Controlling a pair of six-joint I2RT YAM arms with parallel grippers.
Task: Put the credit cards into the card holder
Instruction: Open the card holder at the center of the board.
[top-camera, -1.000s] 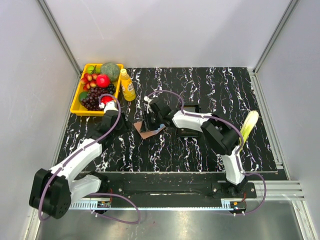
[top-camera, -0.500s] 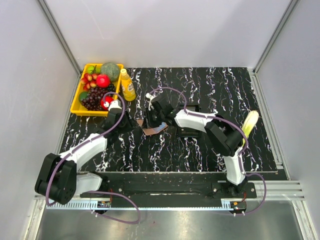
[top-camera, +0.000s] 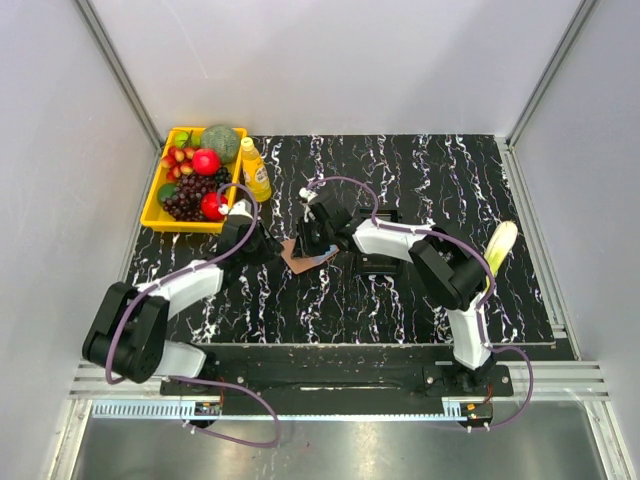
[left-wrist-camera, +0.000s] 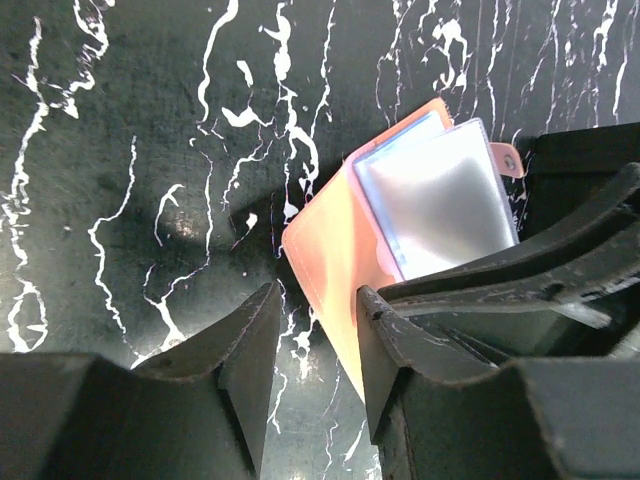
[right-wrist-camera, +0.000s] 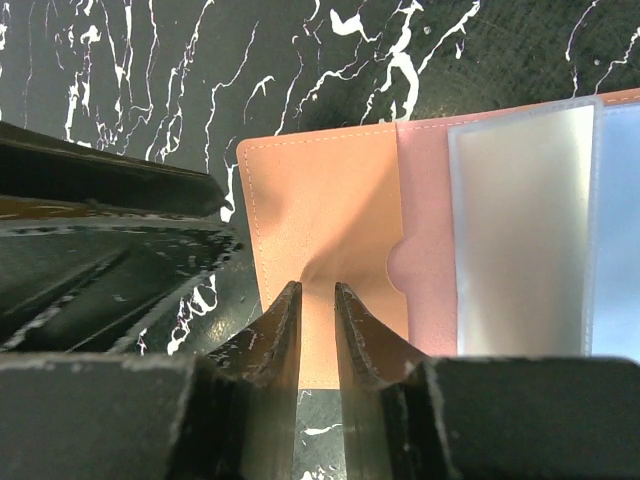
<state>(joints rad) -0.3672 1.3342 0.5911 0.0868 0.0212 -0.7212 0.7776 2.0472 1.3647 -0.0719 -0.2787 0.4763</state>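
— Which step is judged to be in hand?
— The card holder is opened flat; its tan flap is pinched by the right gripper. The left gripper, narrowly parted and empty, is held just left of it.
— And next?
— No credit cards are seen beside it; one must be fetched.

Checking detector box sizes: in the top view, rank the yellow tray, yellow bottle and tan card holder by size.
Largest: yellow plastic tray.
Then yellow plastic bottle and tan leather-look card holder: alike, holder partly hidden, unranked.
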